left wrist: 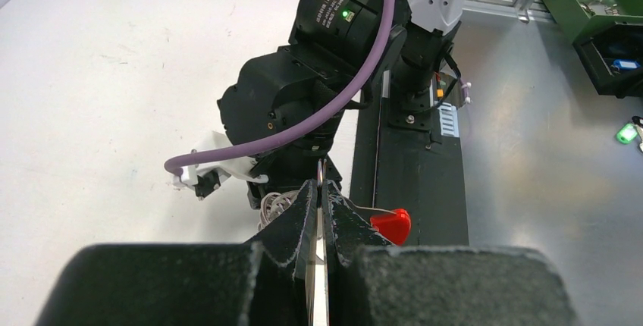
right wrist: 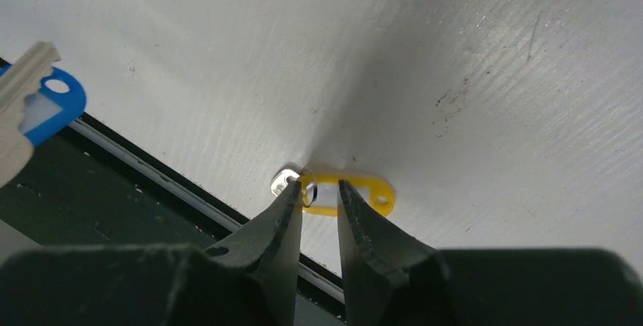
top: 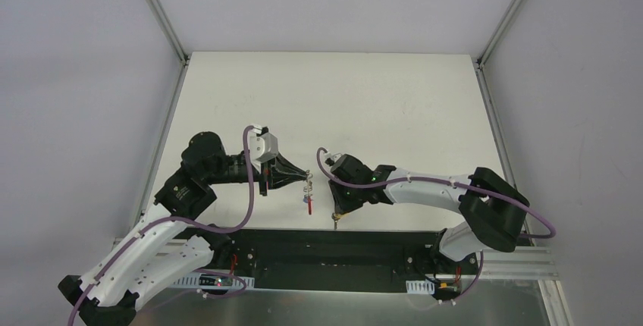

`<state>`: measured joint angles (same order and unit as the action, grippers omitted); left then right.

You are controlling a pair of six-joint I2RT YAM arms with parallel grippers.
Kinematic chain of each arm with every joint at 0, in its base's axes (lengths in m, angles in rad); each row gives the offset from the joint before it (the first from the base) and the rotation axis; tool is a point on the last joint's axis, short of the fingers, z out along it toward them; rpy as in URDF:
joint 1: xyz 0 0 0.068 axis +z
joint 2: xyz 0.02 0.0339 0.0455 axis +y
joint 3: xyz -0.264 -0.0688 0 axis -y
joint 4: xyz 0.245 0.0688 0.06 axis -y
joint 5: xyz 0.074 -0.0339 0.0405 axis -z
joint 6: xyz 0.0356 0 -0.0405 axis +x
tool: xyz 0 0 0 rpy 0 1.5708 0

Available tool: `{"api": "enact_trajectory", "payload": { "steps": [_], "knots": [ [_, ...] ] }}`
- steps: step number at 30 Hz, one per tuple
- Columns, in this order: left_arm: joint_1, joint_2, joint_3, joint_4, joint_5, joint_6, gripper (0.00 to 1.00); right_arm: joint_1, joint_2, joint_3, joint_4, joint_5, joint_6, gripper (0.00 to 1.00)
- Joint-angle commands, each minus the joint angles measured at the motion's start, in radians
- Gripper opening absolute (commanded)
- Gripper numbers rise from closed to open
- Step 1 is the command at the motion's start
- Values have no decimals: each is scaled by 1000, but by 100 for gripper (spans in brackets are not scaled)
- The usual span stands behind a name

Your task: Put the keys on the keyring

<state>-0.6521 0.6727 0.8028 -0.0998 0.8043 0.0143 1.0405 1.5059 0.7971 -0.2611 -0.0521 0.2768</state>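
Observation:
My left gripper [top: 306, 177] is shut on the keyring's thin silver ring [left wrist: 320, 178], held edge-on above the table. The ring's chain [left wrist: 271, 203] bunches to the left of the fingers. The red strap [left wrist: 393, 224] hangs to their right and also shows in the top view [top: 308, 204]. The blue tag [right wrist: 54, 100] hangs at the left edge of the right wrist view. The key with the yellow oval head [right wrist: 352, 193] lies flat on the table near its front edge [top: 334, 220]. My right gripper [right wrist: 318, 191] is slightly open just above it, with a fingertip on either side of the head's ringed end.
A black rail [top: 341, 246] runs along the table's near edge, right in front of the key. The right arm's wrist [left wrist: 303, 91] is close in front of the left gripper. Green bins [left wrist: 599, 0] and a green tag [left wrist: 625, 133] lie off the table beyond the rail.

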Motion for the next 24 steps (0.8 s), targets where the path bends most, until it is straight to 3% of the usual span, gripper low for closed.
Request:
{"api": "enact_trajectory", "payload": {
  "steps": [1, 12, 21, 24],
  "knots": [
    [14, -20, 1, 63, 31, -5, 0, 12, 8, 36, -26, 12, 9, 26],
    [18, -23, -1, 63, 36, -2, 0, 20, 6, 48, -40, 7, 20, 17],
    [19, -29, -1, 60, 36, 2, 0, 29, 18, 66, -45, -1, 23, 0],
    [20, -33, -2, 60, 35, 6, 0, 32, 17, 65, -43, -3, 22, 0]
  ]
}}
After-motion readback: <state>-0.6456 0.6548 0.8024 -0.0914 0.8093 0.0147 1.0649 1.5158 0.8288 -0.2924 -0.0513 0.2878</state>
